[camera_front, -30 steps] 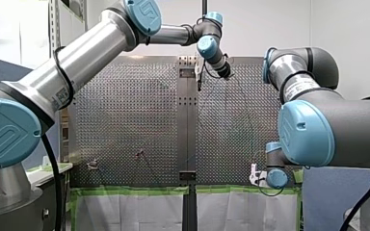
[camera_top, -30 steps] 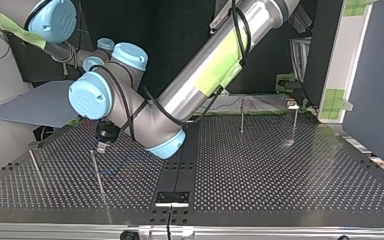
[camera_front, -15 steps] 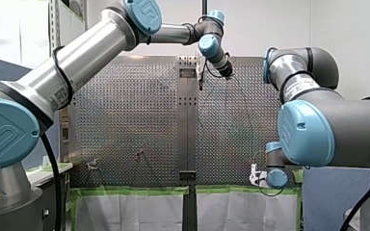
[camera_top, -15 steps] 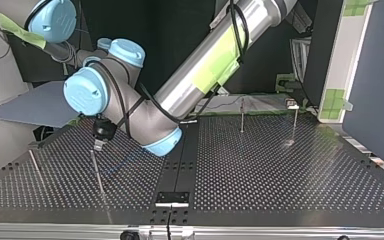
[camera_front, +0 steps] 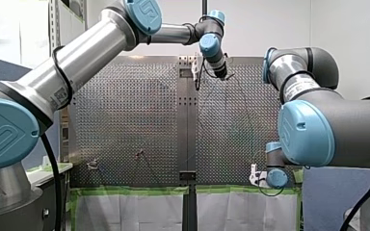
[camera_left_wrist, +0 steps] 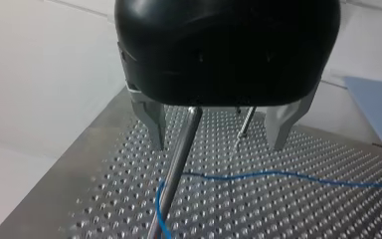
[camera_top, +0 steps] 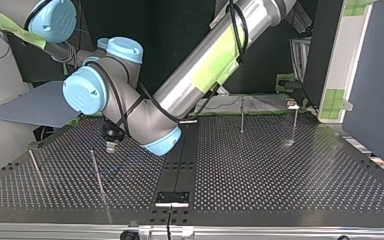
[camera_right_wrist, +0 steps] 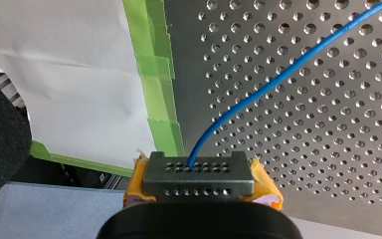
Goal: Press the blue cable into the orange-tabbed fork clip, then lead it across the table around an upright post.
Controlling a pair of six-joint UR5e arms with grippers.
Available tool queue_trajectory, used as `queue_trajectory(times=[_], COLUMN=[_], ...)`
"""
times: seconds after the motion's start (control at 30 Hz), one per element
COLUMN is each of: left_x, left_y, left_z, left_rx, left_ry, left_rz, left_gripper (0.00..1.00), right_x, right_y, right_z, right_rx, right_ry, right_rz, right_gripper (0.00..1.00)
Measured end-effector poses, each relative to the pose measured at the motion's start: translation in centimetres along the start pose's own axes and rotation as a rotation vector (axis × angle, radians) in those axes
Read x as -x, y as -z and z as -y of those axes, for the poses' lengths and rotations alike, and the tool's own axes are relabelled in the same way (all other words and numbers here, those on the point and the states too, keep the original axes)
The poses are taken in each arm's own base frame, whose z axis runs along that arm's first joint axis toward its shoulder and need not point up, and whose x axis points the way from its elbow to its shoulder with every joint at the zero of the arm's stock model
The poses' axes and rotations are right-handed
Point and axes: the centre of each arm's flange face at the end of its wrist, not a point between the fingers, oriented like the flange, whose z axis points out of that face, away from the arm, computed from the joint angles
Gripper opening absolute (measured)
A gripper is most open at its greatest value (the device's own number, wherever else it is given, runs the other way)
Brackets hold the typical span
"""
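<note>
Shift: left gripper (camera_top: 111, 146) no longer over the top of the post (camera_top: 97, 175) as half a second ago, now just beside it toward the top view's right
Left fingers (camera_left_wrist: 151, 124): apart, holding nothing, post between them in the wrist view
Blue cable (camera_left_wrist: 278, 175): held up off the table (camera_top: 280, 175), bending round the post partway up
Right gripper (camera_right_wrist: 199, 174): clamped on the cable's end
Meaning: wrap round the post probably made, likely backing clear

A blue cable (camera_right_wrist: 268, 84) on a silver perforated table (camera_right_wrist: 328, 149) with green tape (camera_right_wrist: 151, 59).
</note>
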Motion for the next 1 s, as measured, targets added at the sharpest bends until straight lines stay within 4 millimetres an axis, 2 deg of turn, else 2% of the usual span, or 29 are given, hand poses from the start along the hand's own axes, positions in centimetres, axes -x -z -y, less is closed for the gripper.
queue_trajectory(times=[0.37,0.7,0.83,1.0], left_x=[-1.2,-0.9,0.3,1.5], left_y=[-0.2,0.0,1.2,3.8], left_z=[-0.6,-0.7,-0.6,0.5], left_rx=[0.045,0.048,0.062,0.072], left_ry=[0.001,0.001,-0.003,-0.032], left_rz=[-0.014,-0.009,0.014,0.058], left_gripper=[0.98,0.98,0.98,0.98], right_x=[0.0,0.0,0.0,0.0], right_y=[0.0,0.0,0.0,0.0], right_z=[0.0,0.0,0.0,0.0], right_rx=[0.000,0.000,0.000,0.000], right_ry=[0.002,0.003,0.003,0.005], right_rz=[0.001,0.002,0.002,0.002], right_gripper=[0.00,0.00,0.00,0.00])
